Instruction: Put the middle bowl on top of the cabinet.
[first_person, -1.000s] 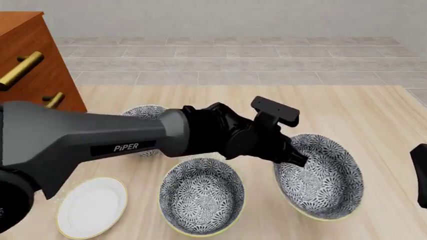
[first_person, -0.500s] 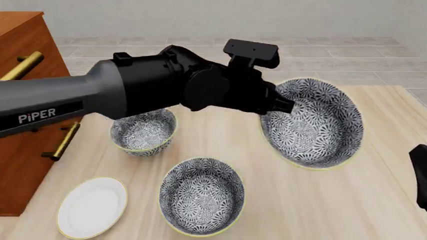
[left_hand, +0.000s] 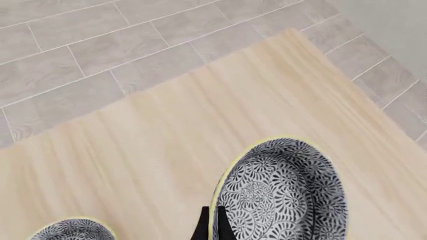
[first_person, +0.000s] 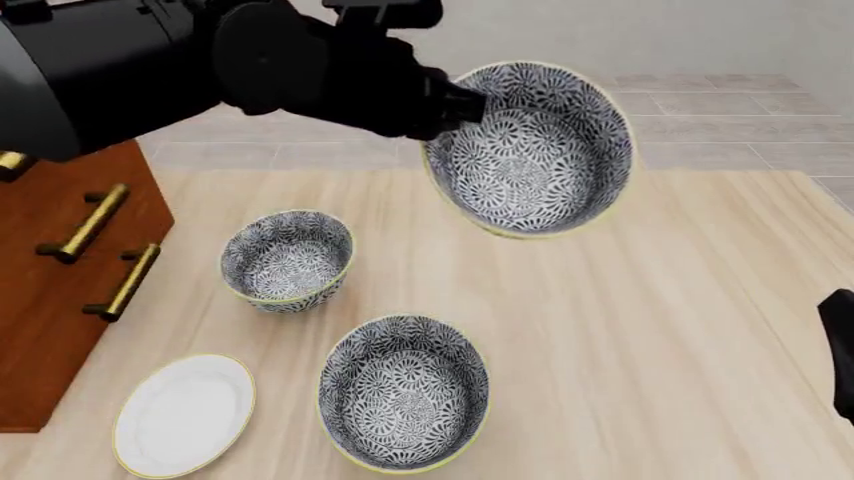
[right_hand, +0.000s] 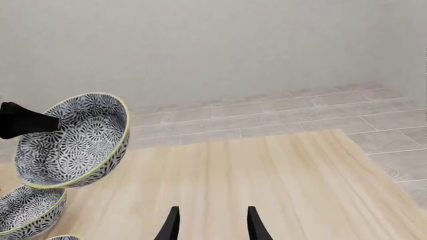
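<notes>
rightmost bowl (first_person: 531, 148) tilted, raised above table (first_person: 694, 300), rim clamped between left fingers (left_hand: 215, 226), right fingers (right_hand: 257, 225) apart

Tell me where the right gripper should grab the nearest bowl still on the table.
Take the nearest bowl by its thin rim, coming straight down from above with one finger inside and one outside. It sits upright and open-topped, and its round wall looks too wide to span. The right gripper is open.
</notes>
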